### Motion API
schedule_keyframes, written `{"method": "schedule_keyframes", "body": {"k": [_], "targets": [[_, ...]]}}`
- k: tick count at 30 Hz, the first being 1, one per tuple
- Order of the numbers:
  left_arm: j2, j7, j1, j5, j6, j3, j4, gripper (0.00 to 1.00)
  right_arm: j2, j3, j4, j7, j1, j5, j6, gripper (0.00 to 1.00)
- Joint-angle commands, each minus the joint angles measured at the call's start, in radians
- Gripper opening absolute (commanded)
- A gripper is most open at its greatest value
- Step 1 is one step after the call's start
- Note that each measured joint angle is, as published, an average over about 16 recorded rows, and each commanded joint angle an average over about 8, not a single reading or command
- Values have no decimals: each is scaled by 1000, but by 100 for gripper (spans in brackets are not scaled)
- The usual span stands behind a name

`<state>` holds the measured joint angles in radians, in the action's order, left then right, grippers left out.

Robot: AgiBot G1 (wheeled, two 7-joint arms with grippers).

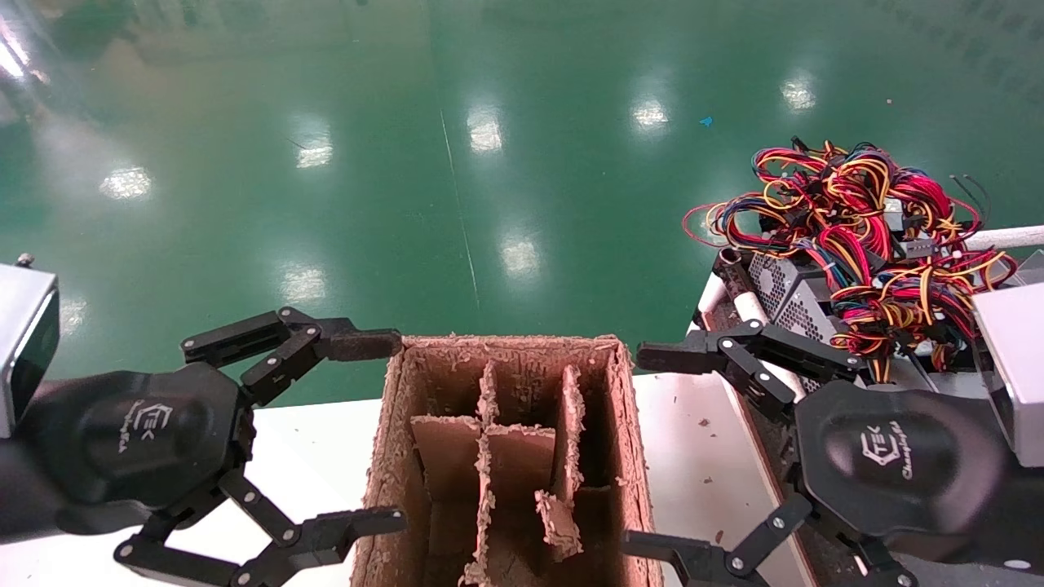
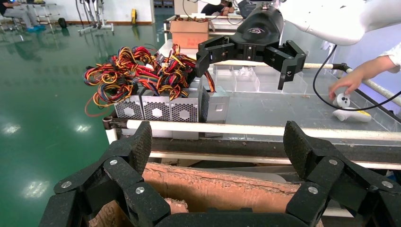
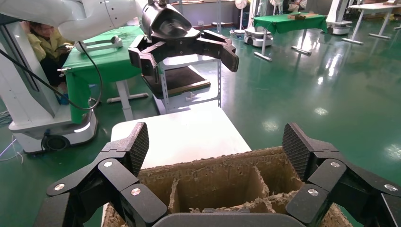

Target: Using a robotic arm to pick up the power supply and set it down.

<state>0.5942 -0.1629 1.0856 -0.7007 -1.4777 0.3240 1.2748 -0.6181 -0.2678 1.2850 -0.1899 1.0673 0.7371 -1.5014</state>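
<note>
right gripper (image 1: 652, 456): jaws wide, holding nothing, just right of the box (image 1: 628, 424) | left gripper (image 1: 379, 432): jaws wide, empty, at box's left side | box: worn cardboard with dividers, between the grippers on the white table (image 1: 701, 465) | power supplies (image 1: 787, 297): grey vented units with wires (image 1: 856, 220), right of the table, beyond right gripper, untouched

Grey honeycomb-perforated power supply (image 1: 787, 297)

Wires (image 1: 856, 220) hide most of the power supply (image 1: 787, 297).
</note>
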Motion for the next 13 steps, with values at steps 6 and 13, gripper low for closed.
{"method": "schedule_keyframes", "body": {"k": [6, 13], "targets": [[0, 0, 0, 0, 0, 0, 0, 100, 4, -6, 0, 1, 4, -4, 3, 100], [0, 0, 0, 0, 0, 0, 0, 100, 6, -9, -1, 2, 5, -5, 5, 100]]}}
